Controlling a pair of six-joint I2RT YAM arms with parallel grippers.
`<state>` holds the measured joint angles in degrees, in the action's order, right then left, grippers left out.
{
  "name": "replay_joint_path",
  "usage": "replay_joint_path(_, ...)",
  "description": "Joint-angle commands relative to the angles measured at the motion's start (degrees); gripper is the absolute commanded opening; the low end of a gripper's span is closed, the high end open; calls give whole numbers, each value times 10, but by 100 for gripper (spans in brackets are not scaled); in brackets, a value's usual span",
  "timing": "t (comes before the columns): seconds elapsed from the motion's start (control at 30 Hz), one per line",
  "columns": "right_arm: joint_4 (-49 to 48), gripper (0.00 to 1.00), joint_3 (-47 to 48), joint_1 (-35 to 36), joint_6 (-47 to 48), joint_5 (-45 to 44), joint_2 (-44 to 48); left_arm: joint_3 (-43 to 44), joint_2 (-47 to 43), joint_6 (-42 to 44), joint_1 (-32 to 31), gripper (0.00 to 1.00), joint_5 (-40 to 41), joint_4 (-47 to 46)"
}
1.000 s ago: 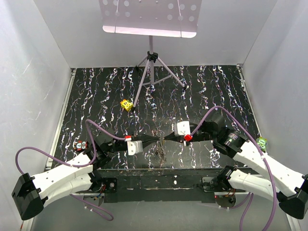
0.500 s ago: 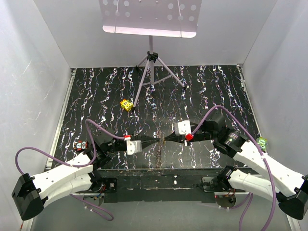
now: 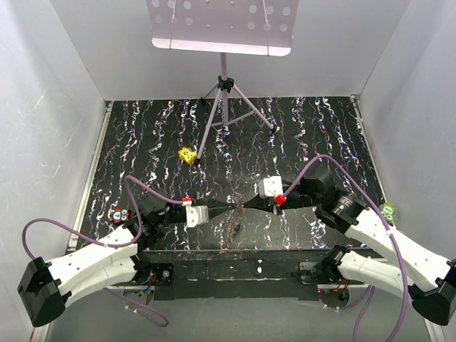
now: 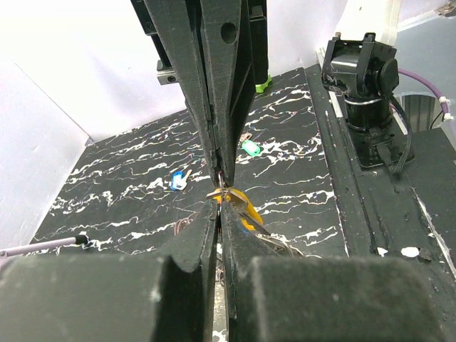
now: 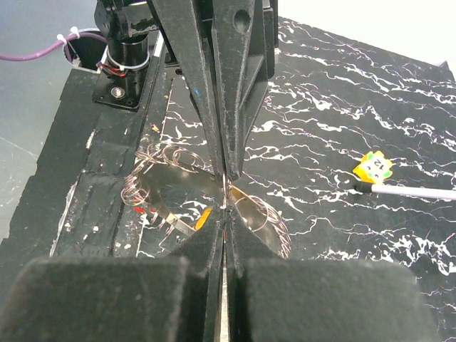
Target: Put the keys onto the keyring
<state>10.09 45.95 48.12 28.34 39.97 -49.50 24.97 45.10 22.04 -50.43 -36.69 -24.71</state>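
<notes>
the left gripper [image 4: 218, 208] reaches in from 9 o'clock over the near middle of the desk [image 3: 306, 135]. its fingers are pressed together on something thin, which looks like the keyring's wire. the orange key's blade slants away toward 4 o'clock in the left wrist view.

between the two grippers hangs the keyring [image 5: 165, 178], lifted off the desk. its loops of thin wire and dull metal blades fan out toward 12 and 6 o'clock of the meeting point. the right gripper [image 5: 224, 203] comes in from 3 o'clock, also pinched tight, on the ring's wire as far as can be told. the exact contact is hidden between the black fingers.

a blue key [image 4: 178, 179] and a green key [image 4: 249, 147] lie loose on the desk beyond the meeting point in the left wrist view, well apart from the ring. a yellow cube [image 5: 374, 167] sits farther back, toward 11 o'clock in the top view.

the keys look light, stiff and slick. the plastic head is the better place to pinch, as it leaves the hole free. the ring looks springy and floppy under its own fringe and is likely to swing or twist. it wants a hold on the bare wire close to the split, not on a dangling blade. a slip could drop either piece.

no tray, box or other container shows in any view.
</notes>
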Motion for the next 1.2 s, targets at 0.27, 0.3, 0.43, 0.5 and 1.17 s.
replay_joint_path(0.27, 9, 1, 29, -40, -34, 19, 30, 30, 18, -18, 2, 0, 6, -23)
replay_joint_path(0.3, 9, 1, 27, -41, -36, 19, 35, 30, 22, -30, 3, 0, 9, -28)
replay_joint_path(0.43, 13, 1, 24, -49, -43, 22, 50, 26, 37, -116, 17, 0, 14, -91)
replay_joint_path(0.5, 22, 1, 27, -57, -50, 27, 59, 18, 39, -195, 31, 0, 27, -144)
replay_joint_path(1.17, -111, 1, 66, -72, -261, 43, 93, -1, 65, -511, 41, 0, 129, -415)
